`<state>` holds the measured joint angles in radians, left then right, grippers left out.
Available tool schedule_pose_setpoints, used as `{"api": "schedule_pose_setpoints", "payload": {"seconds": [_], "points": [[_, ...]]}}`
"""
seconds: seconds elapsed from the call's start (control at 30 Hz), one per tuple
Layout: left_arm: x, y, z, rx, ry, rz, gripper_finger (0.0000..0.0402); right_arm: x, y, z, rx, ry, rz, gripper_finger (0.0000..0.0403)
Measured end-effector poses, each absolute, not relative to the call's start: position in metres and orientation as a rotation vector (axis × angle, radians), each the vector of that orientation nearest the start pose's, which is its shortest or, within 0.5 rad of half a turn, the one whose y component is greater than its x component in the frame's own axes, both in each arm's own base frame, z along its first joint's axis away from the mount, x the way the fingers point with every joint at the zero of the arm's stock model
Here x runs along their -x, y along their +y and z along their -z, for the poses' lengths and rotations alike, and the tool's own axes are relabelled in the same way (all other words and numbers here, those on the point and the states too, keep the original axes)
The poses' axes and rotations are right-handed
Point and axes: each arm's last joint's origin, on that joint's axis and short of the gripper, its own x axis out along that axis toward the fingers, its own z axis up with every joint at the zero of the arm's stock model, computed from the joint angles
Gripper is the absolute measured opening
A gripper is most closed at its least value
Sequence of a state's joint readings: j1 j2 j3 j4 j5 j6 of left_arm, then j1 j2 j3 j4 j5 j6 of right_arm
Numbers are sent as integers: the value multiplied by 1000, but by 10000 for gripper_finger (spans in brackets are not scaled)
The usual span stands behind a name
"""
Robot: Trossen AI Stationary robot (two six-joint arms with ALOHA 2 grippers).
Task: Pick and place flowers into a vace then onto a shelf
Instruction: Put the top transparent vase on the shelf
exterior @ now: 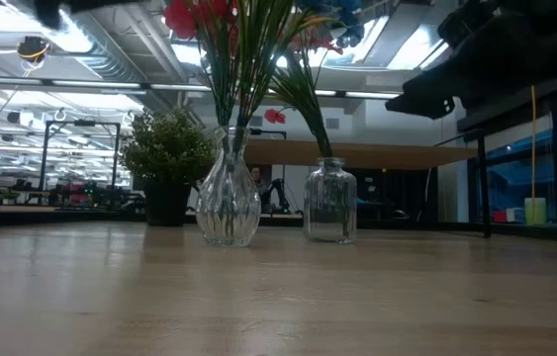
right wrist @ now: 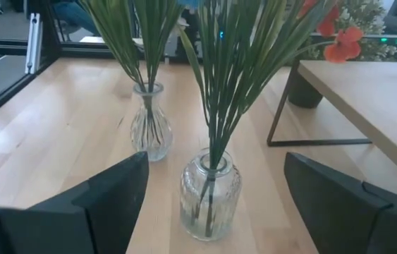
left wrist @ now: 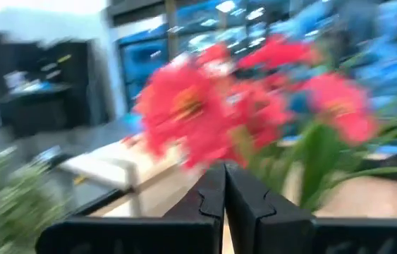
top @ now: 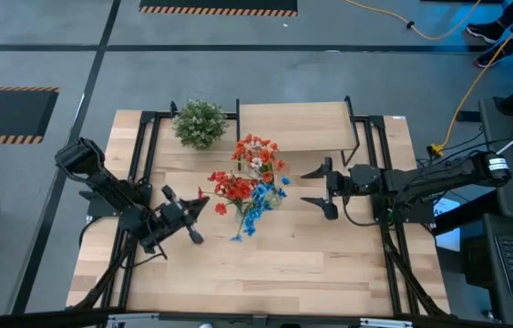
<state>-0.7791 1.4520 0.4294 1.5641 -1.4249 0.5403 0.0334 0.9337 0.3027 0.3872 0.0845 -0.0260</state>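
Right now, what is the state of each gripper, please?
Left gripper: closed, holding nothing.
Right gripper: open, empty, facing the jar vase.

A: Where is the left arm?

B: It comes in from the left side of the table. It bends at the elbow and points toward the middle. The left gripper (top: 192,221) has its two fingers (left wrist: 212,201) pressed tight together, with nothing between them.

A: And the right arm?

B: It reaches in from the right side, stretched out low and nearly straight. The right gripper (top: 316,190) points left, and its fingers (right wrist: 117,194) are spread wide apart.
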Motion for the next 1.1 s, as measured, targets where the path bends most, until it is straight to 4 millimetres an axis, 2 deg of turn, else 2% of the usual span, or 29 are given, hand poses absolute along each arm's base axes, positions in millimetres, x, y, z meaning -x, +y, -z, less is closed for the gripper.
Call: {"api": "schedule_pose_setpoints", "payload": {"seconds": [0.1, 0.2, 0.33, 0.47, 0.6, 0.77, 0.93, 1.1], "points": [[-188, -141, -224, -45, -112, -588, 2, -190, 4, -197, 44, 232, 47, 332], [-197, -140, -211, -47, -79, -555, 1, -190, 4, -198, 44, 222, 47, 332], [-212, -137, -192, 11, -29, -294, 1, -190, 4, -198, 46, 223, 47, 332], [-219, -128, -192, 39, -19, -234, 1, -190, 5, -198, 44, 223, 26, 332], [-213, -127, -192, -12, 67, -186, 1, -190, 6, -197, 36, 231, -37, 332], [-198, -118, -198, 3, 158, -214, 1, -193, 7, -191, 40, 275, -52, 332], [-189, -110, -207, -8, 171, -258, 1, -205, 7, -178, 36, 303, -51, 332], [-189, -106, -207, -21, 188, -271, 1, -218, 4, -162, 36, 327, -10, 332]]}}
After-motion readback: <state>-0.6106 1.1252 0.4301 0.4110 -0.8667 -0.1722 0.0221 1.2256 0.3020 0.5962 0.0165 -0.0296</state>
